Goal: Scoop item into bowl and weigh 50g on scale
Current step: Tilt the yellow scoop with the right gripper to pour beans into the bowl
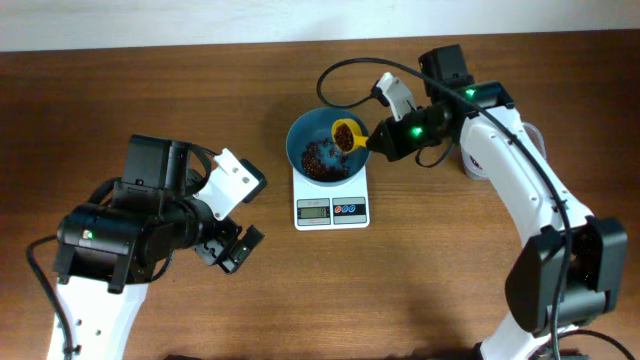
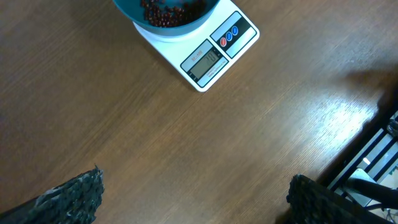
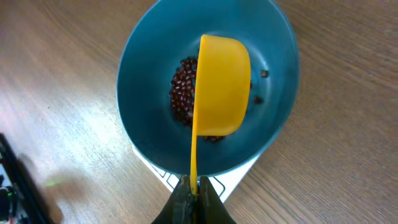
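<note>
The right gripper (image 3: pixel 194 190) is pinching shut on the thin handle of the yellow scoop (image 3: pixel 221 87), which is tipping sideways over the teal bowl (image 3: pixel 143 81). Red-brown beans (image 3: pixel 182 93) are lying in the bowl's bottom, and the bowl is sitting on the white scale (image 3: pixel 242 174). The left gripper (image 1: pixel 228 248) is hanging wide open and empty, well apart. Tipping this steeply is risking an overshoot of the target weight. If the scoop presses on the bowl, it is also skewing the reading.

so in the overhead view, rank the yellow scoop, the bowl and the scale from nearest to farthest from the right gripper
1. yellow scoop, clamped in the right gripper.
2. bowl, directly under the scoop.
3. scale, beneath the bowl, its display farthest out.
</note>
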`<action>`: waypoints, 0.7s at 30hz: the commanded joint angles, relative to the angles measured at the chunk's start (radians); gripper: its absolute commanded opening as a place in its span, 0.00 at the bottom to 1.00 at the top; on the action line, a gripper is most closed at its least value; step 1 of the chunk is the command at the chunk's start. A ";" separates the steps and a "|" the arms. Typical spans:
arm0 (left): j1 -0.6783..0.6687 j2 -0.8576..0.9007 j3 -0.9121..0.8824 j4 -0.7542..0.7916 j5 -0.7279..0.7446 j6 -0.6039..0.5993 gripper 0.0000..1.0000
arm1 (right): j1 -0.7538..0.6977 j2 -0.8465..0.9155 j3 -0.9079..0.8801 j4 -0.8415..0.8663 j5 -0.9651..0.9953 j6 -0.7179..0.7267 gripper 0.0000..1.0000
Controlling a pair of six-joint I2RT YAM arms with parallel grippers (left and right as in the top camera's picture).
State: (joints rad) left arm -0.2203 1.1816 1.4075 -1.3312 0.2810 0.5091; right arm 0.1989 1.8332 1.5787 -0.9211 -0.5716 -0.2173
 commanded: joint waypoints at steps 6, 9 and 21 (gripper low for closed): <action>0.005 -0.006 0.014 0.002 0.012 0.016 0.99 | 0.046 -0.054 0.028 -0.004 0.082 -0.013 0.04; 0.005 -0.006 0.014 0.002 0.012 0.016 0.99 | 0.057 -0.054 0.028 -0.005 0.119 -0.013 0.04; 0.005 -0.006 0.014 0.002 0.012 0.016 0.99 | 0.097 -0.055 0.054 -0.025 0.162 -0.009 0.04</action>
State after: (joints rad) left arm -0.2203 1.1820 1.4071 -1.3312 0.2810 0.5091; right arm 0.2886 1.8111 1.5963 -0.9455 -0.4263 -0.2180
